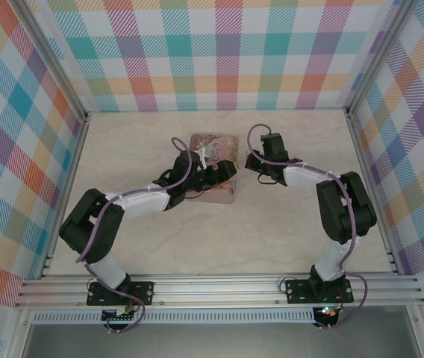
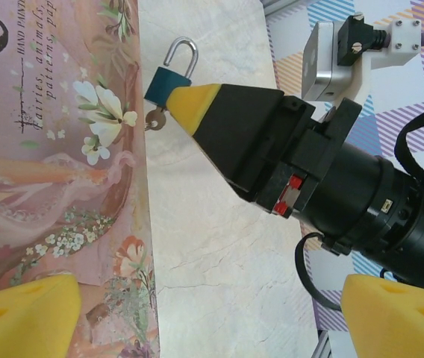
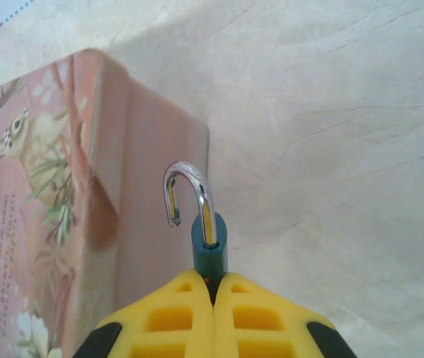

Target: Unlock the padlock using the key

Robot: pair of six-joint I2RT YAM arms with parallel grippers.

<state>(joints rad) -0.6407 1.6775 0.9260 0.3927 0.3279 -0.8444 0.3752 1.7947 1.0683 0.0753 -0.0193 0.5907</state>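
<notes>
The blue-teal padlock [image 3: 210, 250] hangs clamped between my right gripper's [image 3: 212, 287] yellow fingers, just beside the pink tin's side wall. Its silvery shackle [image 3: 189, 190] is sprung out, one end free. In the left wrist view the padlock [image 2: 169, 78] pokes from the right gripper's yellow fingertip [image 2: 197, 101], and the small dark key [image 2: 154, 118] sticks out of its lower end, close to the tin's edge. My left gripper [image 2: 208, 298] is open wide with nothing between its fingers; one finger is over the tin, the other off to the side. From above, the left gripper [image 1: 225, 170] lies over the tin and the right gripper [image 1: 251, 161] sits by its right side.
The pink illustrated tin box [image 1: 213, 149] stands mid-table under the left arm; its lid [image 2: 55, 149] and side wall [image 3: 152, 186] are close to both grippers. Pale marble tabletop [image 1: 272, 231] lies around it. Checked walls enclose the workspace on three sides.
</notes>
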